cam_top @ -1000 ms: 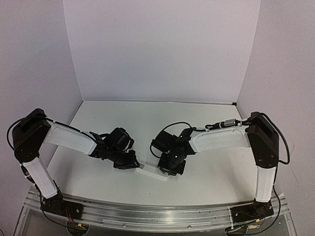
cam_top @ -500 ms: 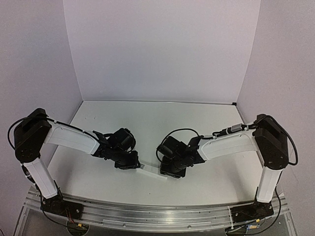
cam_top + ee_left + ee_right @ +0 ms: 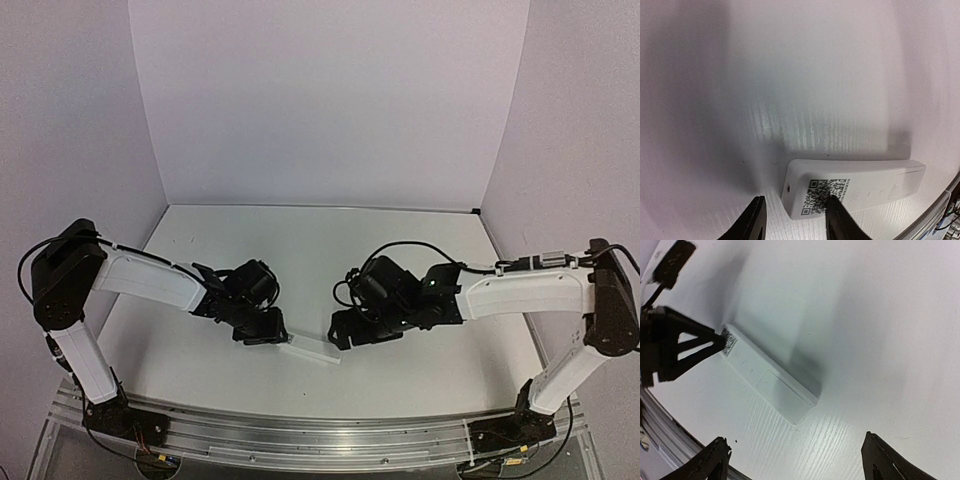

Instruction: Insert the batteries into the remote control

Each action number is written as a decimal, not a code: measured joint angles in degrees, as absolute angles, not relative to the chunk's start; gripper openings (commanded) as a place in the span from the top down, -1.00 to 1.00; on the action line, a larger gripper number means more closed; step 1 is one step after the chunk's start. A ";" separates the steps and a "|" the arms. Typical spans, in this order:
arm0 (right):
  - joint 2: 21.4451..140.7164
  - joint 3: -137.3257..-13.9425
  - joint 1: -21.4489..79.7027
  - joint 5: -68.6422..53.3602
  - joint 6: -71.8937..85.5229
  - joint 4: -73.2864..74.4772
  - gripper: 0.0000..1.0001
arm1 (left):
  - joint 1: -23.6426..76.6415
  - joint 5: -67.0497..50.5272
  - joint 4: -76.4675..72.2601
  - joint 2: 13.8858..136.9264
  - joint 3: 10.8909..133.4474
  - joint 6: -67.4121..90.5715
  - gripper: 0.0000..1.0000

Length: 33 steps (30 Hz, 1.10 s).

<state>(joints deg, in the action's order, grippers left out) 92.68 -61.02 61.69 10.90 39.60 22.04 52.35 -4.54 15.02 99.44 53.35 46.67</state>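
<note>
The remote control (image 3: 315,352) (image 3: 860,187) (image 3: 767,377) lies flat on the white table (image 3: 320,250) near its front edge. Its back faces up, showing a QR label and a closed cover panel. My left gripper (image 3: 275,338) (image 3: 796,222) is open at the remote's left end. One finger hangs over the QR label and the other stands clear of the end. My right gripper (image 3: 342,338) (image 3: 799,464) is wide open, a little right of the remote's other end and touching nothing. The batteries are out of view.
A metal rail (image 3: 320,432) with both arm bases runs along the table's near edge, just in front of the remote. Pale walls (image 3: 330,100) close in the back and both sides of the table.
The right gripper has opened wide and pulled back to the right, off the remote. The left gripper's jaws have parted at the remote's left end. The remote now rests on the table.
</note>
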 measured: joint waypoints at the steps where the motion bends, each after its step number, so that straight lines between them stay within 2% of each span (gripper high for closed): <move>1: 92.00 -61.19 61.69 10.10 35.73 22.31 -0.80 | 52.41 -4.33 15.89 99.44 53.68 46.49 -0.09; 5: 92.56 -62.42 61.71 4.65 19.60 23.65 -0.83 | 52.58 -3.23 20.07 99.38 56.18 45.61 -0.38; 10: 97.61 -65.83 61.71 1.14 1.65 25.19 -0.83 | 52.58 0.16 24.56 97.33 63.01 44.07 -0.94; 11: 98.73 -66.73 61.71 0.98 -1.42 25.34 -0.83 | 52.58 0.88 24.98 96.21 63.82 44.09 -0.98; 16: 102.81 -70.54 61.71 0.85 -11.70 25.62 -0.82 | 52.58 5.96 28.39 85.90 63.93 45.07 -0.99; 20: 106.24 -72.58 61.38 0.44 -16.57 25.54 -0.75 | 52.58 9.63 30.47 73.55 58.48 47.97 -0.99; 26: 111.69 -73.94 57.30 -4.24 -18.18 25.76 -0.64 | 52.58 12.91 35.76 55.10 46.85 54.12 -0.99; 33: 115.75 -75.10 53.56 -10.78 -18.06 25.75 -0.54 | 52.58 13.87 39.51 43.94 40.77 58.44 -0.99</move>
<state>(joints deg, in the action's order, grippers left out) 115.75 -75.10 53.56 -10.78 -18.06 25.75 52.58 13.87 39.51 43.94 40.77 58.44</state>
